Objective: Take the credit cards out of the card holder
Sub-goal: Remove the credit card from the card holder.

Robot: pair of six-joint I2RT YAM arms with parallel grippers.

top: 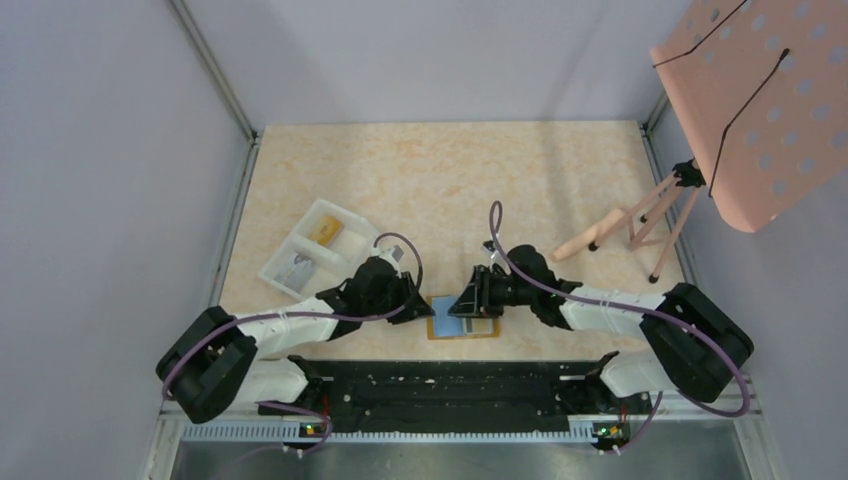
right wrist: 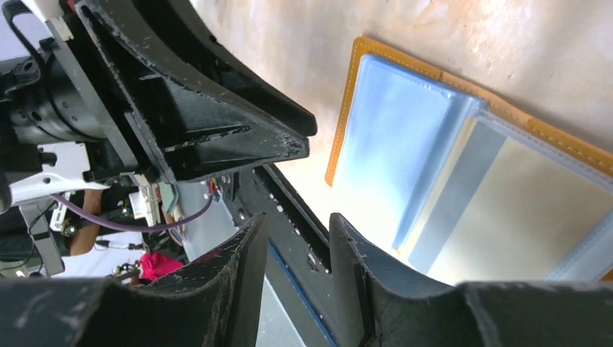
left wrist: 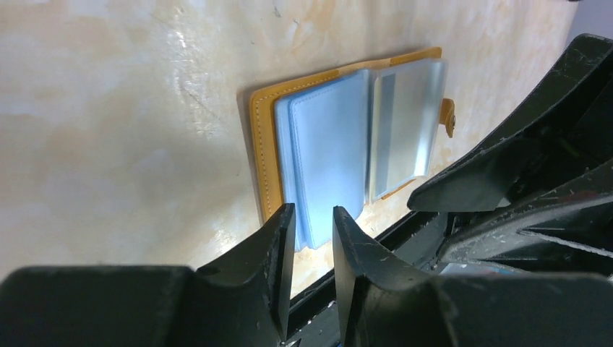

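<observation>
Holder [top: 465,327] lies open and flat at 6 o'clock on the bench [top: 450,180], right by the near edge. No card shows in the blue left sleeve, whitish card [right wrist: 520,217] in the right. None is out yet.

Left jaws at the holder's 10 o'clock: narrow gap, blue sleeve's edge lined up with it, nothing visibly clamped. Right jaws at its 12 o'clock: also narrow, empty, one finger over the holder's edge. Can't tell if it presses down.

Risks:
- Jaws bite sleeve plus card, so the whole holder drags instead of the card sliding out.
- If unpinned, the holder skates off the near edge.
- Sleeve looks slick and the card is thin, so the pinch may slip.
- The two sets of jaws sit close together, and a sideways pull could knock them.

Tray [top: 347,212] at 10 o'clock, well apart.
</observation>
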